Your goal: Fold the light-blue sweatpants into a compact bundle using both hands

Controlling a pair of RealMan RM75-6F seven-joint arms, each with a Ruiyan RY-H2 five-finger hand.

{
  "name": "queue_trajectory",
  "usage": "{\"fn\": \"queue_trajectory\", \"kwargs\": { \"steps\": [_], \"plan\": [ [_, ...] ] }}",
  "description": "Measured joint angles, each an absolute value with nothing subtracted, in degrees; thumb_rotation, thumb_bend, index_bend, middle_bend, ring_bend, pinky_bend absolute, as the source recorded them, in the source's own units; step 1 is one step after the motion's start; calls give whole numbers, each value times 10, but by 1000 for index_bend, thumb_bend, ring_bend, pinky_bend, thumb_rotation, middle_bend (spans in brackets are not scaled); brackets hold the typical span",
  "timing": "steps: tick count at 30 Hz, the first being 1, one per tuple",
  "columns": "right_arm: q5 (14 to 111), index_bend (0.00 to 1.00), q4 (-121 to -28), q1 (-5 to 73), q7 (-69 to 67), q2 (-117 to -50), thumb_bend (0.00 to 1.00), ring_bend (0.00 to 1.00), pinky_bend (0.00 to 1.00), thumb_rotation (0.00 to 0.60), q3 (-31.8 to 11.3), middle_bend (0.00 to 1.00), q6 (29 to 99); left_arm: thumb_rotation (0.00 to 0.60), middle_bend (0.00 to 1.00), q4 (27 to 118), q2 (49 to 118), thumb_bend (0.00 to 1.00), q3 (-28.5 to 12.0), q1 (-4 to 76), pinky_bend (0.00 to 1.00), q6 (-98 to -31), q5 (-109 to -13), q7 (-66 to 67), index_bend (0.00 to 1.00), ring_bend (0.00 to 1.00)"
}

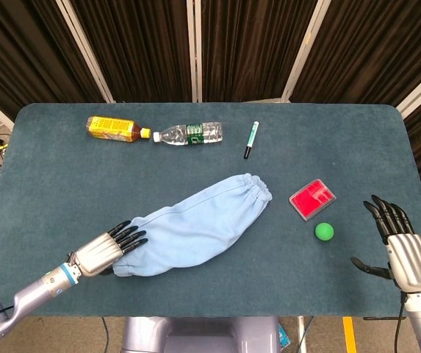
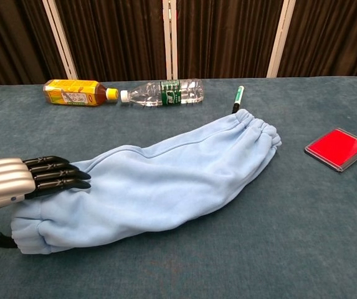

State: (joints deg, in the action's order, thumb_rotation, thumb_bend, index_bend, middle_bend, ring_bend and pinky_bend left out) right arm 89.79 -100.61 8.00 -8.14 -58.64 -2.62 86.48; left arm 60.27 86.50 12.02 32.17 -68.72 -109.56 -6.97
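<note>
A desk (image 1: 63,184) with a dark teal, felt-like top fills most of the head view, its far corners rounded. Light-blue sweatpants (image 1: 195,228) lie on it just left of centre, stretched diagonally from the lower left toward the middle, the gathered cuff at the upper-right end. In the upper left of the frame a yellow-labelled tea bottle (image 1: 113,129) lies on its side, cap to cap with a clear water bottle (image 1: 189,134) that has a green label. A green-and-black marker (image 1: 250,139) lies right of them, near top centre. At centre right sits a red flat case (image 1: 313,198), with a green ball (image 1: 324,232) just below it.
</note>
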Motion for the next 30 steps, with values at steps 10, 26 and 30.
{"fn": "queue_trajectory", "kwargs": {
  "steps": [10,26,30],
  "plan": [
    [899,0,-1006,77,-88,-584,0,0,0,600,-30,0,866,600,0,604,879,177,119,333,0,-673,-1089,-64,0,0],
    [901,0,-1004,75,-90,-584,0,0,0,600,-33,0,863,600,0,579,904,569,123,339,0,-664,-1075,-74,0,0],
    [901,0,-1004,75,-91,-583,0,0,0,600,-33,0,863,600,0,581,903,579,122,341,0,-665,-1074,-73,0,0]
  ]
}}
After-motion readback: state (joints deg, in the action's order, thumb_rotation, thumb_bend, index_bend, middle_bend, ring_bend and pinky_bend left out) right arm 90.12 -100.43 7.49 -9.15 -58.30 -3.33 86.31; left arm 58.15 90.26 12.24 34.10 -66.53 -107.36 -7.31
